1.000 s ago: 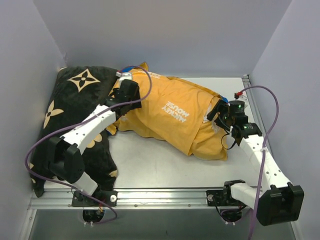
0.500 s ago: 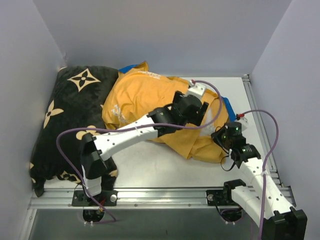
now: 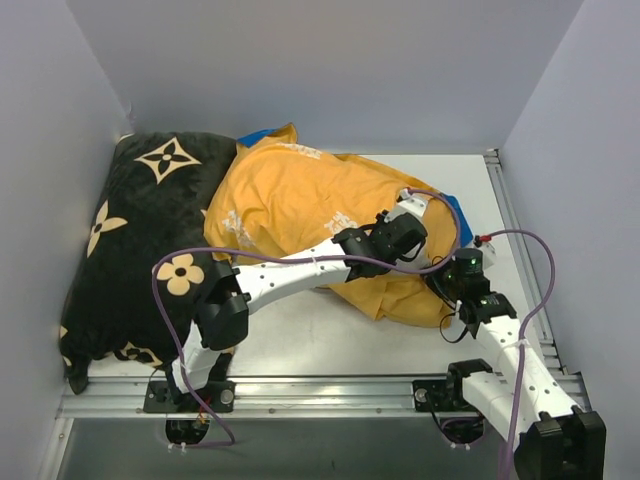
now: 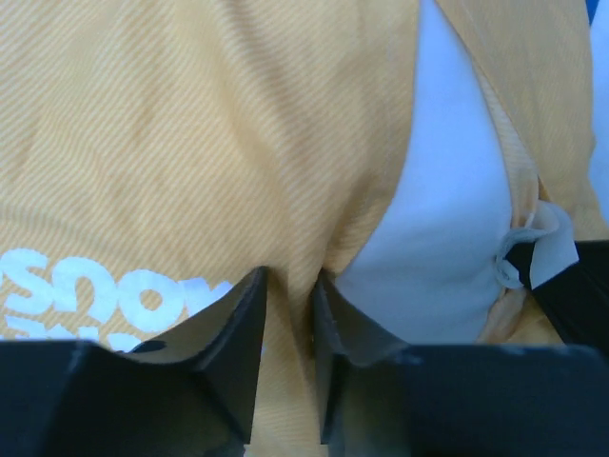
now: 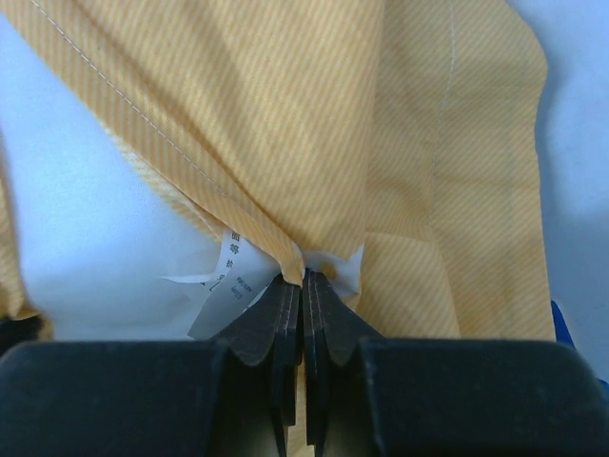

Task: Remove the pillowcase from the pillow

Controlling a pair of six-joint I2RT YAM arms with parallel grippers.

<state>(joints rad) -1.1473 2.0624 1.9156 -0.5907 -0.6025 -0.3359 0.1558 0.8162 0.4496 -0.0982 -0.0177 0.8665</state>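
Observation:
The pillowcase [image 3: 300, 200] lies in the middle of the table with its orange-yellow printed outer side out, and slivers of blue show at its edges. My left arm reaches across it to its right end. There the left gripper [image 3: 412, 245] [image 4: 288, 286] is closing on a raised fold of the orange fabric [image 4: 190, 143]. The white pillow [image 4: 447, 219] [image 5: 86, 209] bulges out of the opening. My right gripper [image 3: 447, 272] [image 5: 303, 276] is shut on the pillowcase's hem [image 5: 285, 114], right beside a white printed label [image 5: 224, 286].
A black cushion with tan flowers [image 3: 150, 220] fills the left side, against the left wall. Pale walls close in the back and both sides. A metal rail [image 3: 330, 395] runs along the near edge, and purple cables loop off both arms.
My left arm swung from the pillow's far-left end across to its right end, and its jaws are closing on a fold. The right gripper shut on the hem and drew back slightly.

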